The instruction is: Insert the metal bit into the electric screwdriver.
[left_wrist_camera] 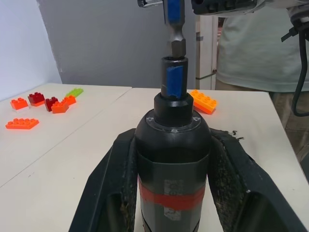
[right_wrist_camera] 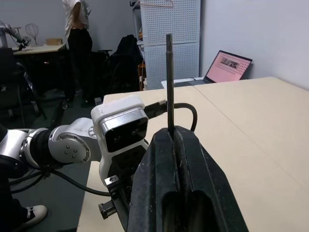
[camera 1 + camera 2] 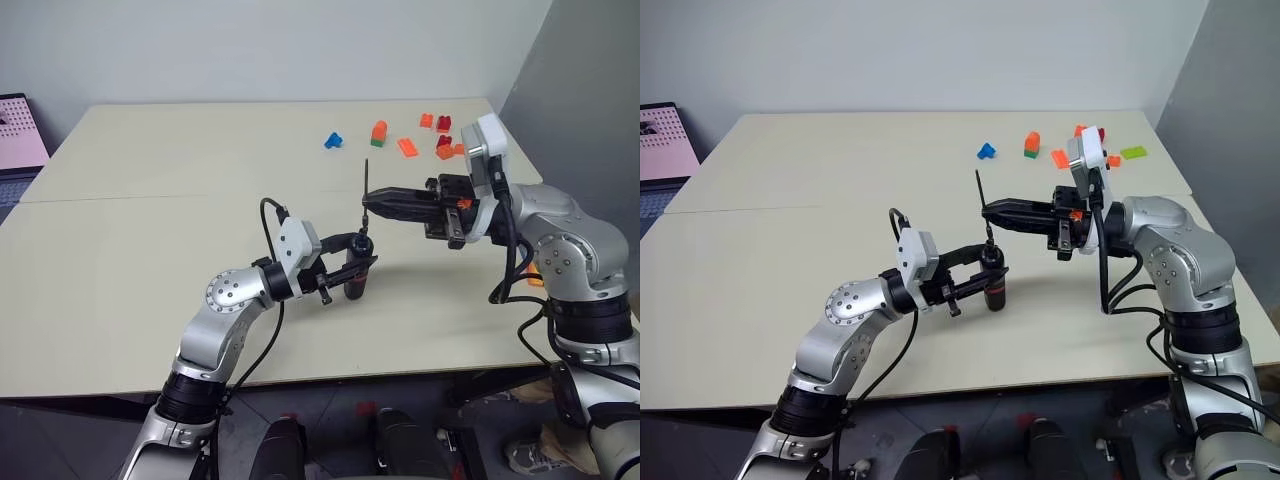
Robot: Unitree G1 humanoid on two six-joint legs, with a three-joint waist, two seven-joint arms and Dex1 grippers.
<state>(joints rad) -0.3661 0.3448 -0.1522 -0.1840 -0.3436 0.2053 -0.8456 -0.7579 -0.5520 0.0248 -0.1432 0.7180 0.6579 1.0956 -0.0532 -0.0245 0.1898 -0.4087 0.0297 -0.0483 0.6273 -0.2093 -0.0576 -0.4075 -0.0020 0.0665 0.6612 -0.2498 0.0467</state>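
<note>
The left tool [image 3: 352, 262] pinches the electric screwdriver [image 3: 357, 272] upright above the table [image 3: 150, 200]. Directly over the screwdriver, the right tool [image 3: 372, 203] clamps the metal bit [image 3: 365, 190] vertically, its lower end at the socket. Beyond the screwdriver lie toy bricks [image 3: 407, 146].

Soft, even light is falling on my table [image 3: 150, 250] from above, and the room is looking bright. Small, pale shadows are lying under my arms, nothing dark or hard. I am seeing no strong glare on the tabletop. My head views are looking sharp all over. In my left wrist view, the electric screwdriver [image 1: 172, 159] is looking clear up close, while the far wall is going a bit soft. My right wrist view is showing a dimmer room behind.
</note>
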